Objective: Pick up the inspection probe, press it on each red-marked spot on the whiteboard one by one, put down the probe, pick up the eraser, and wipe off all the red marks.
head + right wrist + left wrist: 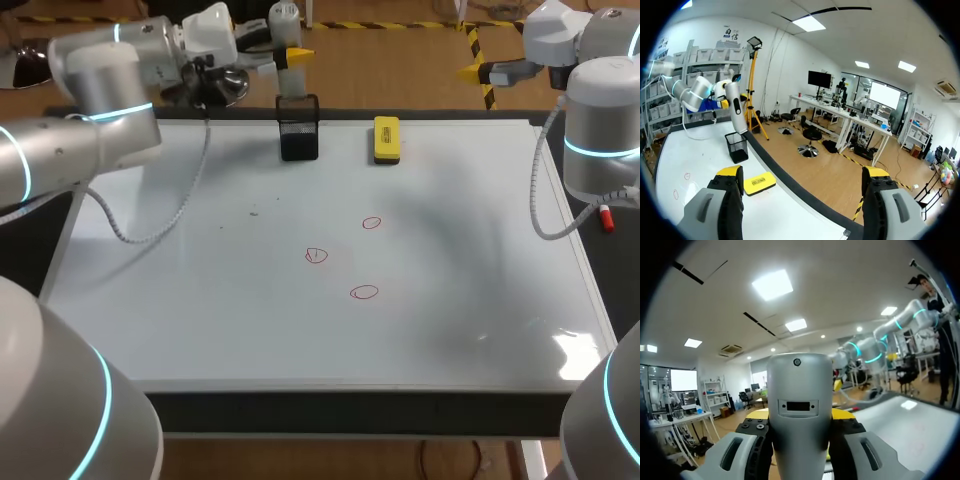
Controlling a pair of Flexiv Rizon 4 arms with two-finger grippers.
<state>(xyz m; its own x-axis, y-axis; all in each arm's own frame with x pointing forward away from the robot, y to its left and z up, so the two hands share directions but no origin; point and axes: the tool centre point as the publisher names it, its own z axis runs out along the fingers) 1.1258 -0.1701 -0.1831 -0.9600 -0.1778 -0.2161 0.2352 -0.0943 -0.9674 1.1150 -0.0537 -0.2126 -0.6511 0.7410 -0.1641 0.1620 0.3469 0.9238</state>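
L claw (800, 416) clamped on probe (799, 385), near black holder (299, 128) | R claw (806, 181) wide apart, empty

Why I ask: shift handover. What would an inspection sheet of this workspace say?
Surface: whiteboard, three red marks near its middle, not wiped; faint grey smudges.
Job's things: probe in the left gripper, above the black holder; eraser flat by the far edge, beside the holder.
Clutter: small red-and-white item at the board's right edge, kind unclear.
Grippers: left gripper shut on the probe; right gripper open, holding nothing.
Cables: grey cable hangs over the board's left side; another by its right edge.
Surroundings: wooden floor with yellow-and-black tape, lab desks, a person.
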